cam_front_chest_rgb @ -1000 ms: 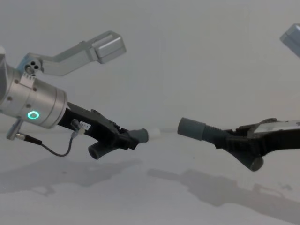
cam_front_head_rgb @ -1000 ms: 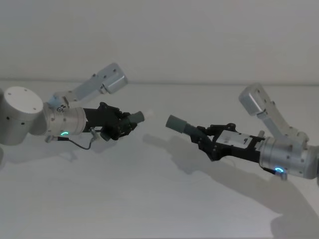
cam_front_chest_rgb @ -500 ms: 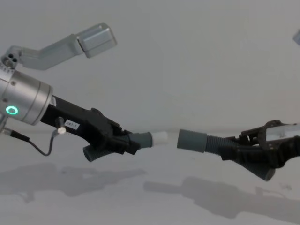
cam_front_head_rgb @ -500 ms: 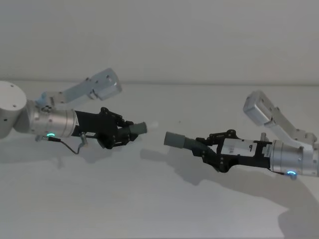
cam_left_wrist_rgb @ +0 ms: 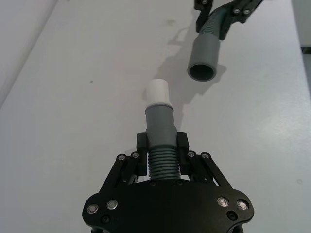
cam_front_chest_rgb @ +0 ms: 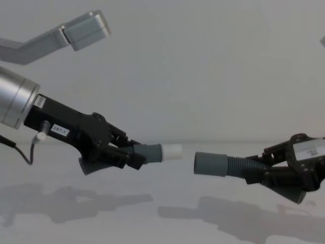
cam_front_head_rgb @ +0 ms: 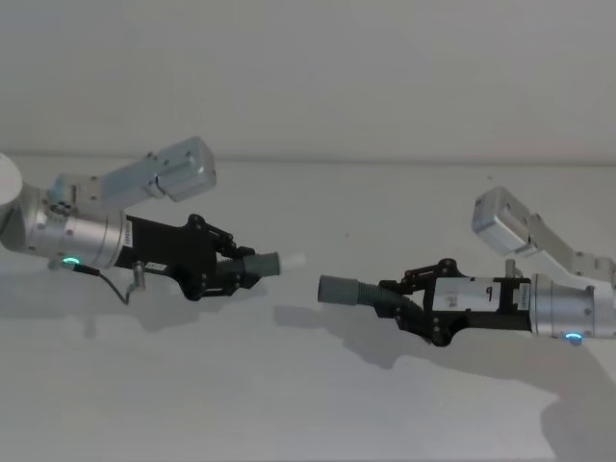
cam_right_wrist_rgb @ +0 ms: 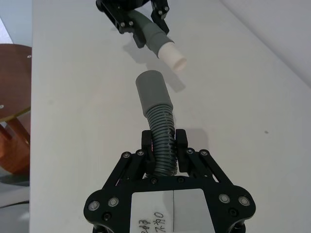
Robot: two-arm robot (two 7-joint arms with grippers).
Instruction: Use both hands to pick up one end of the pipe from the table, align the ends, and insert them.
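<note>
Dim, even overhead light, soft shadows on the table (cam_front_head_rgb: 289, 385) (no glare), slightly soft focus in the chest and head views

The left gripper (cam_front_chest_rgb: 131, 155) reaches in from the left above the table (cam_front_chest_rgb: 167, 223), its fingers (cam_front_chest_rgb: 133, 157) clamped on the ribbed part of the left hose (cam_front_chest_rgb: 147, 152), whose grey cuff ends in a white tip (cam_front_chest_rgb: 171, 151) pointing right. The right gripper (cam_front_chest_rgb: 258, 172) comes from the right, holding the right hose (cam_front_chest_rgb: 228, 165) by its ribs, its cuff (cam_front_chest_rgb: 208, 163) pointing left. The two ends face each other with a small gap, the right cuff slightly lower. Both arms cast shadows on the table.
</note>
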